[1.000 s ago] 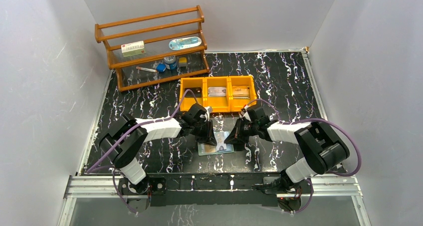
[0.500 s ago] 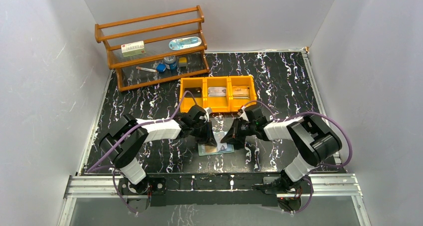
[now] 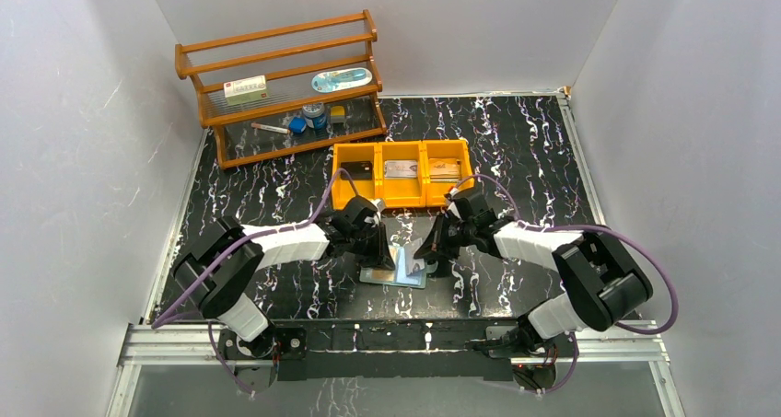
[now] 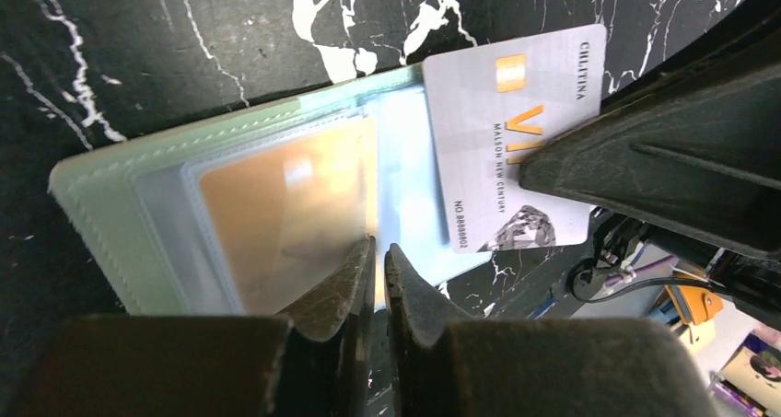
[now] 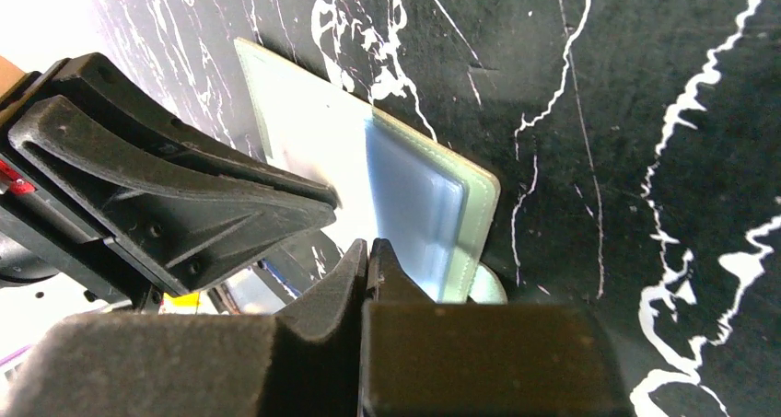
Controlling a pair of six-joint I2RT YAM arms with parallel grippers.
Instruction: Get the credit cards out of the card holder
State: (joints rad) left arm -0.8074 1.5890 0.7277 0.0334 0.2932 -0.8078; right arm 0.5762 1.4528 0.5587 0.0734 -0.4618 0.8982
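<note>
Left wrist: extraction step; left pincer [image 4: 379,251] clamped on holder [image 4: 120,182]; right pincer [image 5: 368,247] together on drawn-out card [image 4: 502,132] beyond; next, set card down.

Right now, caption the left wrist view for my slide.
Left pincer tips at the open card holder's edge; tan card sleeved, silver card fully out, held at right.

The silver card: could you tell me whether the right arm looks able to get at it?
Yes: the silver card is already out of the card holder, uncovered, and the right gripper holds it by its edge.
</note>
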